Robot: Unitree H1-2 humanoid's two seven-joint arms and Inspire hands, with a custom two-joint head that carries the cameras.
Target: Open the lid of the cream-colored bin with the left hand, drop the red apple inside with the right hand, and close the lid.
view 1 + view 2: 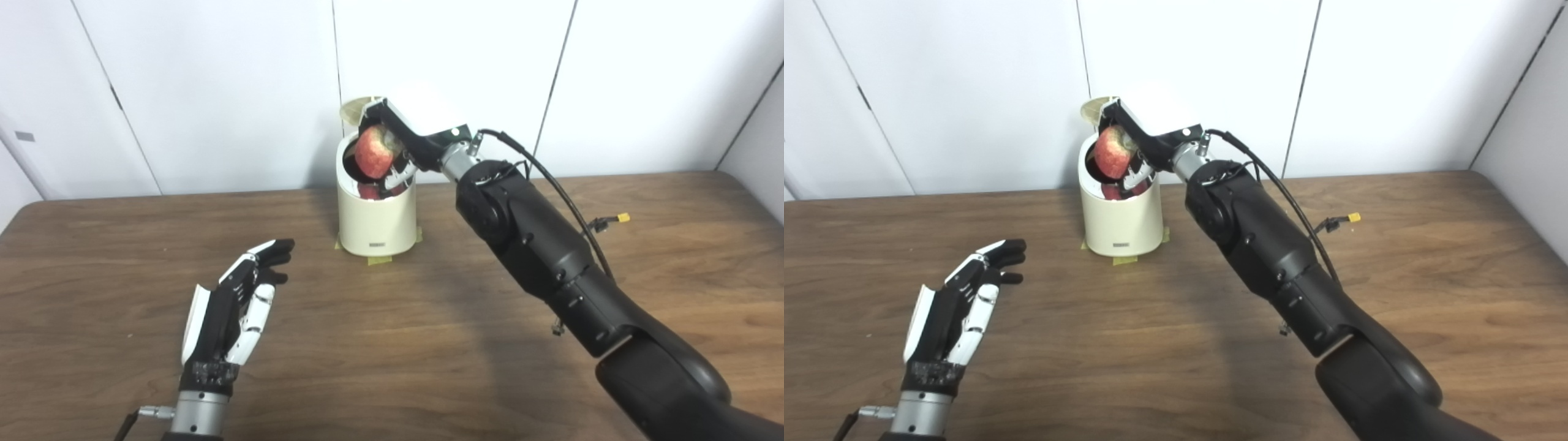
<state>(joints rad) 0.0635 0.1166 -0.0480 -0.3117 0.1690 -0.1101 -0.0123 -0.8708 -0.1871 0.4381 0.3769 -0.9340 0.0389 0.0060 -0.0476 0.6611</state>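
The red apple (374, 151) is held in the curled fingers of the right hand (407, 138) right over the mouth of the cream bin (375, 214), whose lid (354, 110) is tipped up behind, something red seemingly glimpsed inside, while the left hand (236, 306) is kept empty, fingers half curled, above the table (392, 343).

We see a brown wooden table (380, 343) with dark grain running across it. Behind it stands a white wall (214, 92) of flat panels divided by thin dark seams. Small pieces of yellow tape (378, 260) lie stuck flat on the tabletop near its far edge.
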